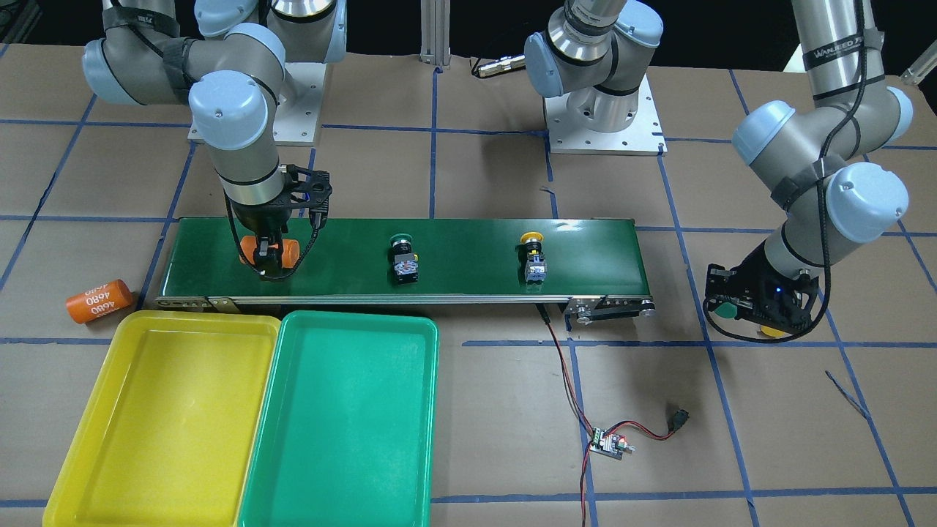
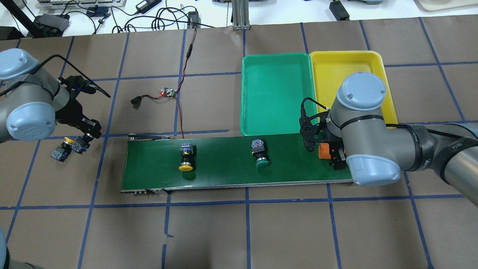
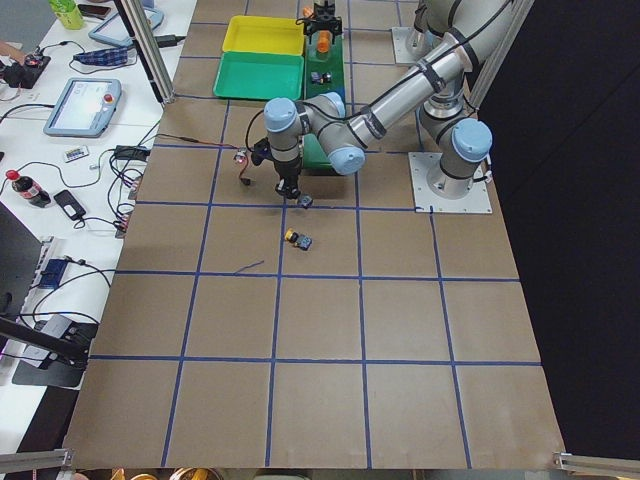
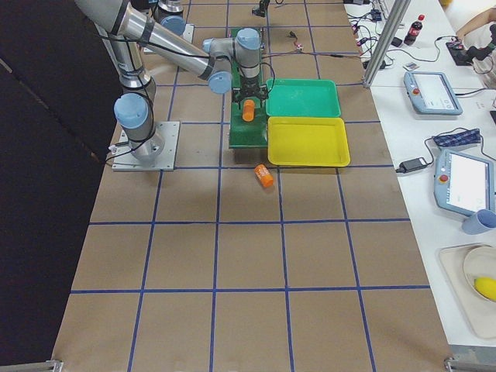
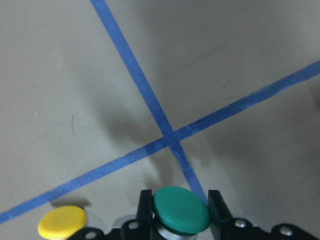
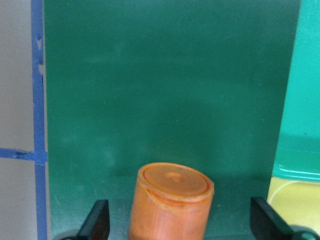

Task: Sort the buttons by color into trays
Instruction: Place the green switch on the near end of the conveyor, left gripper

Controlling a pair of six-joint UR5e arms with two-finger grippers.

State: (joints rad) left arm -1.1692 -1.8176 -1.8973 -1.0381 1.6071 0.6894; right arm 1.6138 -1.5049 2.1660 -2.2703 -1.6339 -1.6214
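Note:
On the dark-green conveyor belt (image 1: 468,252) lie a green-capped button (image 1: 401,258) and a yellow-capped button (image 1: 533,256), both on their sides. My left gripper (image 5: 180,210) is off the belt's end, low over the paper, shut on a second green button (image 5: 181,216). A second yellow button (image 2: 61,149) rests on the paper beside it. My right gripper (image 6: 182,222) stands open at the belt's other end, its fingers wide apart on either side of an orange cylinder (image 6: 172,200). The yellow tray (image 1: 198,316) and teal-green tray (image 1: 359,316) sit side by side, with nothing in them.
Another orange cylinder marked 4680 (image 1: 99,301) lies on the paper beside the yellow tray. A small circuit board (image 1: 609,444) with red wires runs to the belt's end. Both arm bases (image 1: 604,124) stand behind the belt.

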